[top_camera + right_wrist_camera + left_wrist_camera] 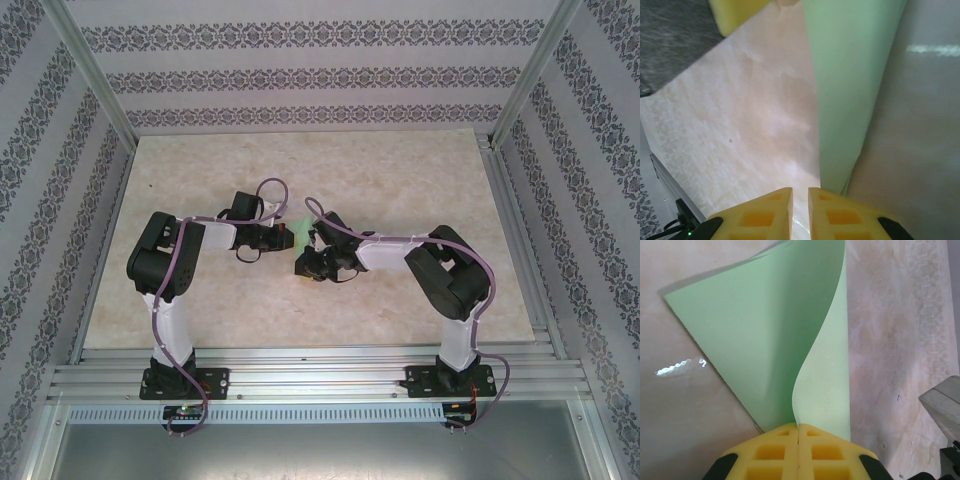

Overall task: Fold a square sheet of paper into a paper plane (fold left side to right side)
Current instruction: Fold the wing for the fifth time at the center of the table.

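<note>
The square sheet of paper (765, 330) is light green and lies mid-table (299, 232) between the two arms. My left gripper (798, 426) is shut on one corner of it. That corner is held low, close to the table, and the sheet curls up from it in a smooth curve. In the top view the left gripper (289, 238) is at the sheet's left side. My right gripper (800, 192) hangs just over the table, its jaws a narrow gap apart with nothing between them. The sheet (850, 75) runs along its right finger. In the top view the right gripper (304, 262) is at the sheet's near edge.
The marble-patterned tabletop (400, 180) spreads to the back and both sides of the arms. Aluminium rails (320, 375) run along the near edge. Patterned walls (300, 75) close in the back and sides. The left gripper's yellow finger (737, 12) shows at the right wrist view's top.
</note>
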`<state>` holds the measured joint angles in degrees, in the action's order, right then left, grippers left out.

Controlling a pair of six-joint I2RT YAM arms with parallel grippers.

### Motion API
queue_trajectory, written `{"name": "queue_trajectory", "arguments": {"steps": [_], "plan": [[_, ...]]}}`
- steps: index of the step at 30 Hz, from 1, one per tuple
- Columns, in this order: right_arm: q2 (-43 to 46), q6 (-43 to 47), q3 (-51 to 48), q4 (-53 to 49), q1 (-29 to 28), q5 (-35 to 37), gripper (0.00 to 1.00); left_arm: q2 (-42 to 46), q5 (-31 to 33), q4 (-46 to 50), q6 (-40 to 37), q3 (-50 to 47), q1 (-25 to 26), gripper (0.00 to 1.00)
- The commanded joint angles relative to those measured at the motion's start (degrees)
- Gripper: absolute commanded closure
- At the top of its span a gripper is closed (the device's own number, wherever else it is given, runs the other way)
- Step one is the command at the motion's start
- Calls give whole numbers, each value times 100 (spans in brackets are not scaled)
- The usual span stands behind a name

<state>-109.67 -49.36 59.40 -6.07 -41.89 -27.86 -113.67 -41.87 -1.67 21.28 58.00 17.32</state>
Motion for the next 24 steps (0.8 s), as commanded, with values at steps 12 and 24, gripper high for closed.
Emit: {"name": "queue_trajectory", "arguments": {"steps": [12,24], "plan": [[-253,21,-189,-300,-57,-131,83,-130,671,343,-123,-101,-172,100],[572,207,-18,-604,7,-375,83,-132,651,294,-94,-133,-176,100]]}}
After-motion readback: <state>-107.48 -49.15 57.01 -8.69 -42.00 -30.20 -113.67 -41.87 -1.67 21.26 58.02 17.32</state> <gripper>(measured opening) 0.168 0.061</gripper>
